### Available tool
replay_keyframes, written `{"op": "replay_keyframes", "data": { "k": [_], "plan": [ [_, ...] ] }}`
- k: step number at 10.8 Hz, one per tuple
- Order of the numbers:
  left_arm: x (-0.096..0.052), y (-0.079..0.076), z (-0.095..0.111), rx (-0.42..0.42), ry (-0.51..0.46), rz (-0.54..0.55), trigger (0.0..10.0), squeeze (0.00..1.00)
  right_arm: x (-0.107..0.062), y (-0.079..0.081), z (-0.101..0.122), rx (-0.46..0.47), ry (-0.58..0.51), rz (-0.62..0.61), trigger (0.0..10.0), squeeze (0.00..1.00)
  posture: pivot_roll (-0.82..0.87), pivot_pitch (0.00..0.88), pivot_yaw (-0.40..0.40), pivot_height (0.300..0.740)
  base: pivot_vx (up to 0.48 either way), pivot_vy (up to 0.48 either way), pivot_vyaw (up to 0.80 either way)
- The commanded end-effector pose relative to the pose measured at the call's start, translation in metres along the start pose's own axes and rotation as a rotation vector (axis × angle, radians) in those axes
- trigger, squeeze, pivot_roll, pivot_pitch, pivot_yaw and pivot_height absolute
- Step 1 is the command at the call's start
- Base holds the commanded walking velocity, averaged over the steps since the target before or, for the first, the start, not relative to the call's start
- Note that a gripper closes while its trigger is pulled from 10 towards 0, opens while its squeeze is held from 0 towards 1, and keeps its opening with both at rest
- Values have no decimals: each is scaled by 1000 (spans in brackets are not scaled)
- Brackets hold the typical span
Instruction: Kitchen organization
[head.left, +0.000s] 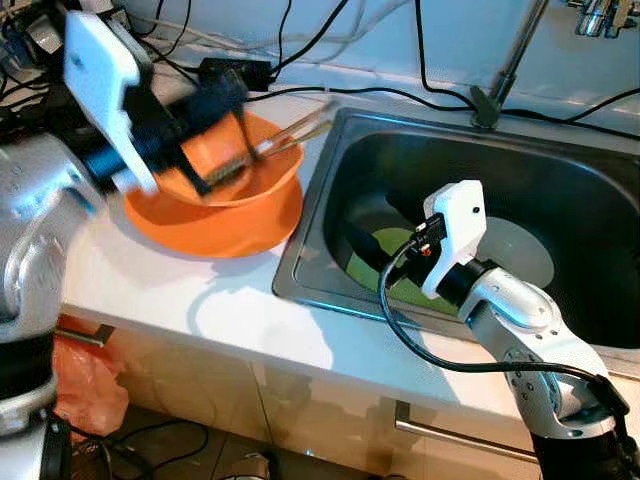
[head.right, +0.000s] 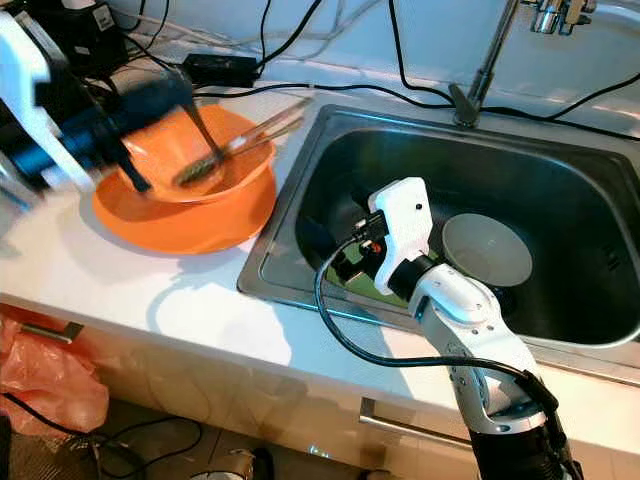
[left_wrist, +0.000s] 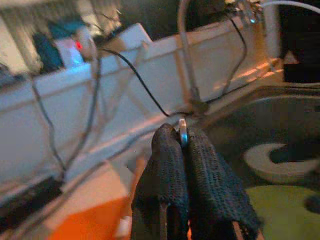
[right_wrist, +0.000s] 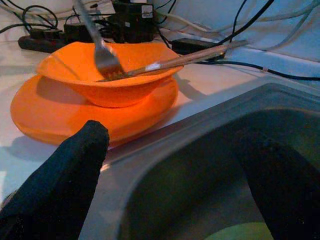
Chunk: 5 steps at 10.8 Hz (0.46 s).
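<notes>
An orange bowl (head.left: 272, 182) sits on an orange plate (head.left: 200, 236) on the white counter, left of the sink (head.left: 580, 160). Chopsticks (head.left: 296, 134) lean in the bowl, pointing toward the sink. My left gripper (head.left: 222, 102) hovers blurred over the bowl, shut on a metal fork (right_wrist: 103, 56) whose tines dip into it; the handle end (left_wrist: 183, 132) pokes out between the fingers. My right gripper (right_wrist: 172, 135) is open and held over the sink near its left wall, above a green plate (head.left: 386, 250). A white dish (head.right: 487, 248) lies on the sink floor beside it.
Black cables and power adapters (head.left: 235, 68) run along the back of the counter. The faucet stem (head.left: 510, 65) rises behind the sink. An orange plastic bag (head.left: 85, 385) lies on the floor below the counter edge, next to drawer handles (head.left: 440, 430).
</notes>
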<state>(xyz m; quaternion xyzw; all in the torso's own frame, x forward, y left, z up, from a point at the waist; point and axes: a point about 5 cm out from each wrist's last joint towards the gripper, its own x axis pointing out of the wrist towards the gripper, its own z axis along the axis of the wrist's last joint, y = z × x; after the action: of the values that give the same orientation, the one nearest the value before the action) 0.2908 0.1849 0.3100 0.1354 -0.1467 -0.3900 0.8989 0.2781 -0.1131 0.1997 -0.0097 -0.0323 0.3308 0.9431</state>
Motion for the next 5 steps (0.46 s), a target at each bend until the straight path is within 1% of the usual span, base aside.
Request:
{"op": "replay_keyframes", "data": {
  "k": [1,2,4,5],
  "plan": [
    [0,-5,2,-14,-3,-32,0,0,2,1,2,-10,-11,14,10000,0,35,106,-29,740,0,0,0],
    [0,-5,3,-38,-17,-33,0,0,1,0,2,-11,-11,13,10000,0,34,106,-30,740,0,0,0],
    [3,0,19,-133,-137,1,0,0,2,-1,2,-12,-15,11,10000,0,37,103,-30,740,0,0,0],
    [6,3,25,-154,-194,32,0,0,3,-1,2,-11,-15,12,10000,0,38,102,-30,740,0,0,0]
  ]
}}
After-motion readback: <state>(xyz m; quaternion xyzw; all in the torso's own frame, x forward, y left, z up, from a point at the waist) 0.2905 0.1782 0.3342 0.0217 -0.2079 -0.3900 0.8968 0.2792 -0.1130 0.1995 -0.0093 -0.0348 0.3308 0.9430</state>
